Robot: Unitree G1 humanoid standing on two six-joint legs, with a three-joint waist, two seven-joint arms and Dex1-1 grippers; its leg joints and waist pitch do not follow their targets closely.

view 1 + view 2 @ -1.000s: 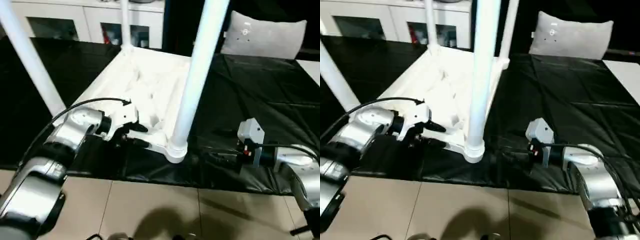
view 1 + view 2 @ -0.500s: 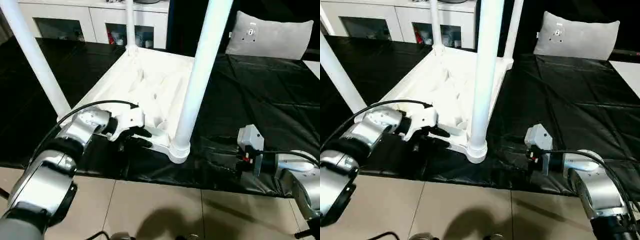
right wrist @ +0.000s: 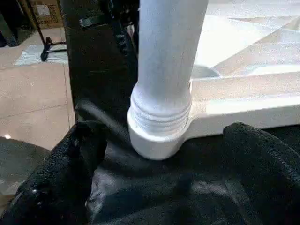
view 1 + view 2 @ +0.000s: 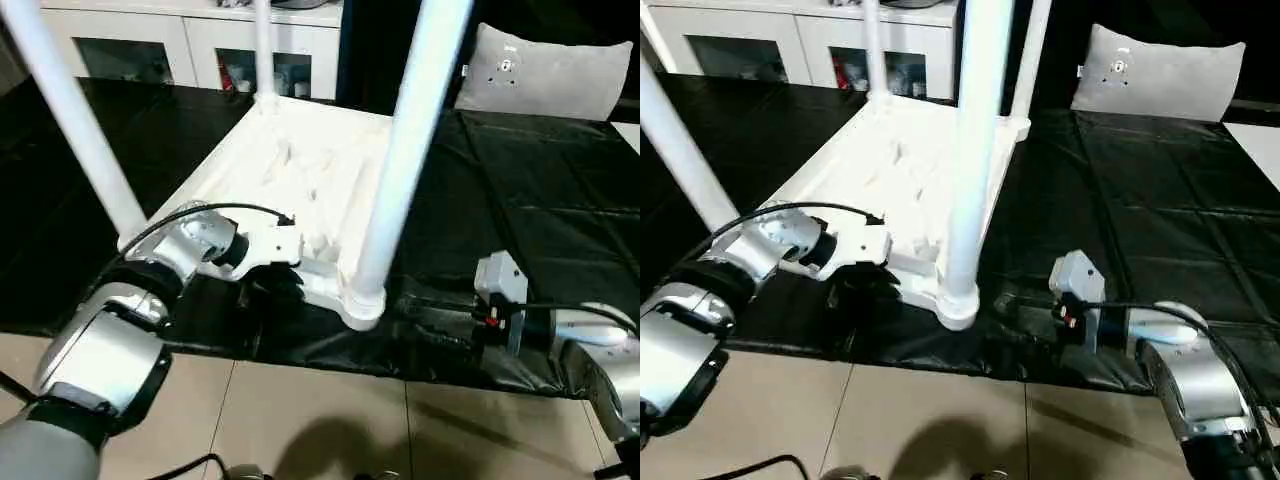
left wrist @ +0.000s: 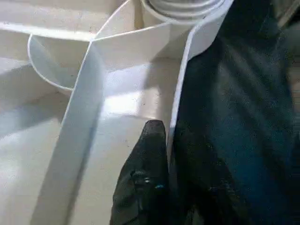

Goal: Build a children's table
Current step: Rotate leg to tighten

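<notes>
So the children's table (image 4: 300, 170) is flipped upside down on a black, crinkly sheet (image 4: 520, 200), smooth white plastic with ribs on the underside and tapered round legs sticking up. The near leg (image 4: 400, 170) is threaded into its round corner socket (image 3: 157, 136), and you can see the screw ridges at the base. My left gripper (image 4: 272, 285) is at the table's near edge beside that socket, fingers pinched narrow on the thin rim wall, one finger (image 5: 145, 178) inside it. My right gripper (image 3: 154, 187) hovers over the sheet just on the other side of that socket, jaws spread wide, touching nothing. Beyond the table there's a white cabinet (image 4: 190, 45) with glass doors and a grey cushion (image 4: 545, 70).
</notes>
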